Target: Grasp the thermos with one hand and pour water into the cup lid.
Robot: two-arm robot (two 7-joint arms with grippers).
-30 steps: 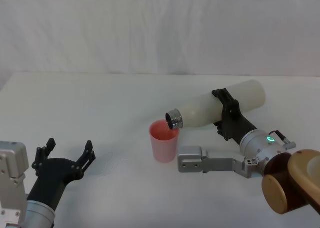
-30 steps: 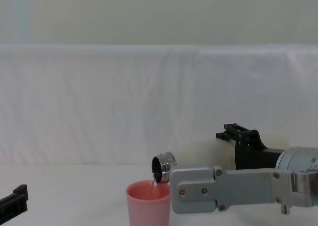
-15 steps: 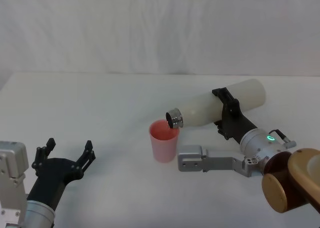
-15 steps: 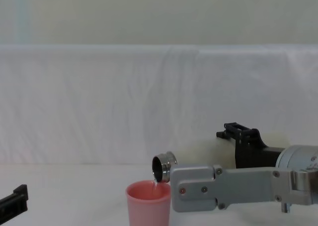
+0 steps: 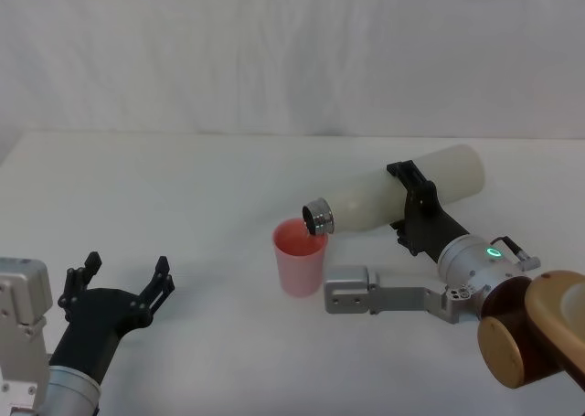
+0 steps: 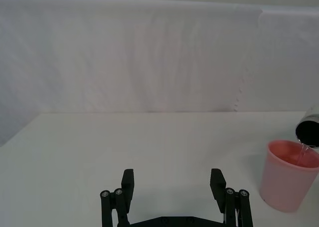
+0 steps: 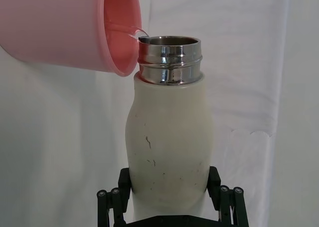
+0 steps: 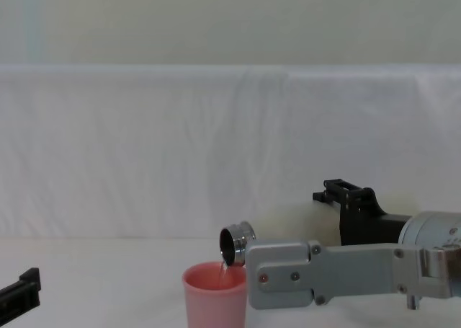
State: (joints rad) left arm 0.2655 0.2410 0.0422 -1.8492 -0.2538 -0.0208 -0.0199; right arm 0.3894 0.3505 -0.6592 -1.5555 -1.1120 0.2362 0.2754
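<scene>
Against half a second ago we find almost nothing changed: the thermos (image 5: 402, 195) keeps the same tilt over the cup lid (image 5: 299, 258), and the grey arm segment (image 8: 324, 274) has stayed in place in the chest view. We count one table (image 5: 183, 206), one thermos, one cup lid and two grippers. The thermos lies nearly level above the table, to the right of the cup lid, its long axis running from its raised base down leftward to the steel neck (image 5: 318, 217), which points over the cup lid's rim; a thin stream falls into the cup. Our right gripper (image 5: 416, 208) clamps the thermos's body behind the shoulders. Our left gripper (image 5: 123, 283), well left of the cup lid, rests with its fingers spread wide.
</scene>
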